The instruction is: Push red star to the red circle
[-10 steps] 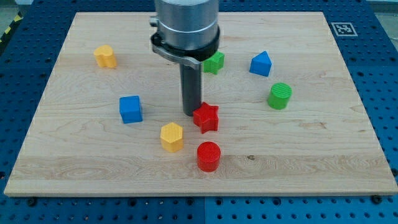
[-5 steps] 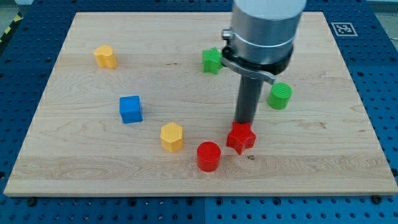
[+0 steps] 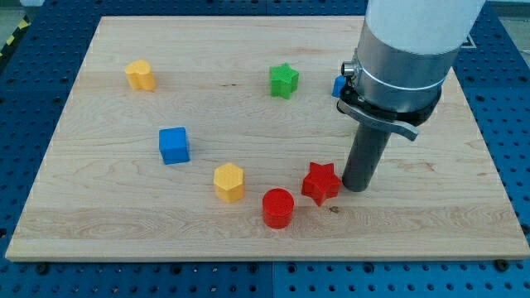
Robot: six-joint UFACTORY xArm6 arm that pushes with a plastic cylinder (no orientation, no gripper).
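Note:
The red star lies on the wooden board, low and a little right of the middle. The red circle stands just below and to the left of it, with a narrow gap between them. My tip is on the board right beside the star's right side, close to it or touching it. The arm's big grey body rises above the tip toward the view's top right.
A yellow hexagon block sits left of the red circle. A blue cube is further left. A yellow block is at upper left, a green star at upper middle. A blue block peeks out behind the arm.
The red star slid right and down over the second, then stayed put. My tip moved from the star's upper left, over its top, to its right side. The arm now hides the green cylinder.

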